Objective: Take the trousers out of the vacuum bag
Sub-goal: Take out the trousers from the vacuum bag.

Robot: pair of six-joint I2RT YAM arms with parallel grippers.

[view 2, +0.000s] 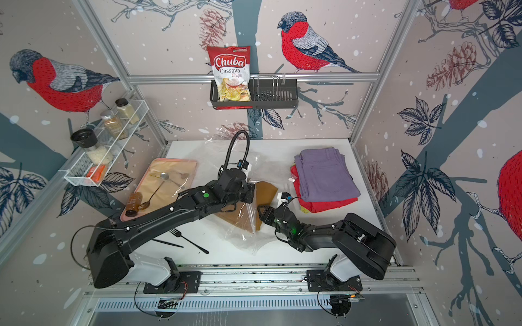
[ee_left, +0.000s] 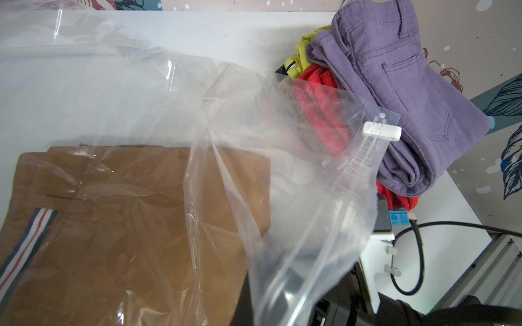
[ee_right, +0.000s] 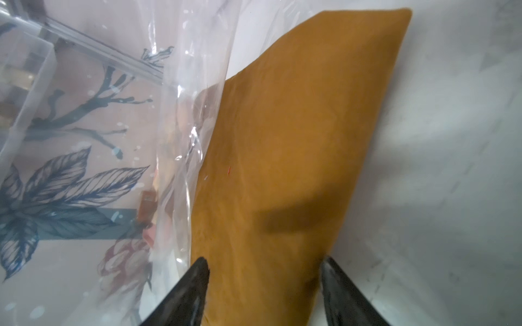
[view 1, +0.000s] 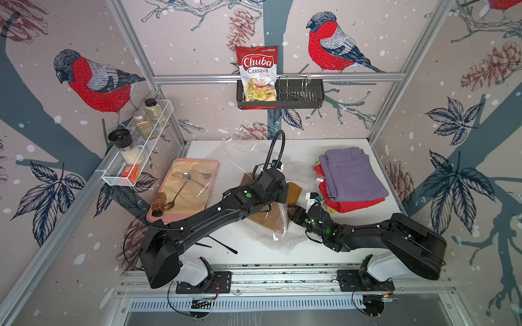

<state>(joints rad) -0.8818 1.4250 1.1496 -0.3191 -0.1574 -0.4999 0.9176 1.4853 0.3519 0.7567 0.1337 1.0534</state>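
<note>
**Top views.** The vacuum bag (view 1: 243, 158) (view 2: 209, 158) lies crumpled across the middle of the white bench (view 1: 254, 251). The mustard-brown trousers (view 1: 268, 221) are partly inside it, with one end bare at the bag's mouth. The left claw (view 1: 281, 197) is closed on a fold of the bag's film, which hangs tented beneath it. The right claw (view 1: 294, 216) sits low at the mouth, just beside the mustard-brown cloth. Outside the bag, on the bench's right side, the purple trousers (view 1: 353, 175) lie on top of the red trousers (view 1: 356, 204).

**Left wrist view.** The mustard-brown trousers (ee_left: 113, 225) and their striped side trim show through the film. The zip-seal strip (ee_left: 353, 175), with its white slider clip (ee_left: 382, 131), crosses in front of the stack. There the yellow-green trousers (ee_left: 305, 48) peek out from under the purple pair.

**Right wrist view.** The right claw (ee_right: 264, 262) has its jaws apart, one fingertip on either side of the bare mustard-brown trouser leg and not pinching it. The bag's film (ee_right: 183, 113) hangs along one edge of the cloth.
</note>
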